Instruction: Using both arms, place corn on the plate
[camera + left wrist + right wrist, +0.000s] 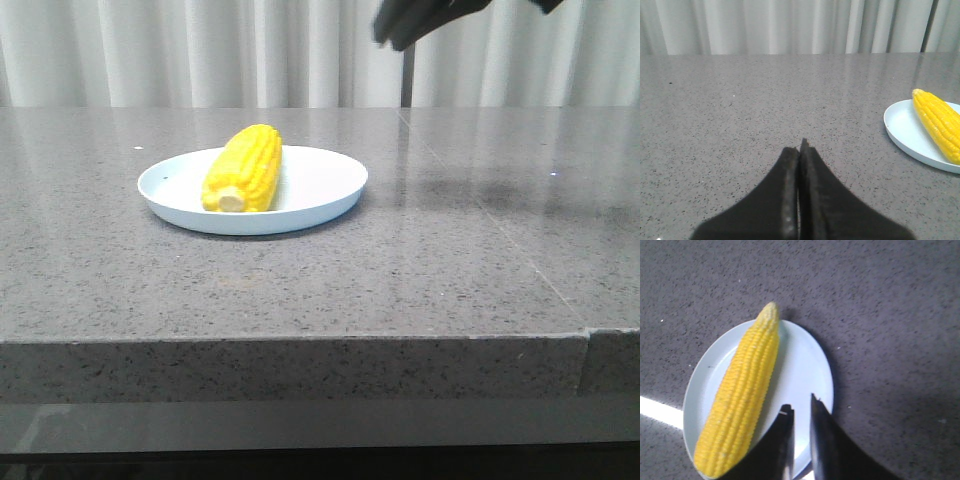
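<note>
Resting lengthwise on the plate [330, 190], the corn [243, 168] occupies the left half of the dish, its pale stub end facing the camera in the front view and its tapered tip pointing away toward the curtain [200, 50]. The plate sits on the grey stone counter [450, 270], left of centre. The right hand [800, 412] hangs above the plate, clear of it, with its two fingers nearly together, a narrow gap between them and nothing held; in the front view only part of it shows at the top edge, well above and to the right of the dish. From that hand the corn lies just beside and below, its long axis running roughly parallel to the line of the fingers. The left hand [800, 150] is high over the bare counter with its fingers pressed together and empty; the plate and corn lie well off to one side of it, at the edge of its view. The right hand is therefore the nearer of the two. Judged from this arrangement, the placing step appears complete, and the likely remaining action is withdrawal of the arms without disturbing the plate.
</note>
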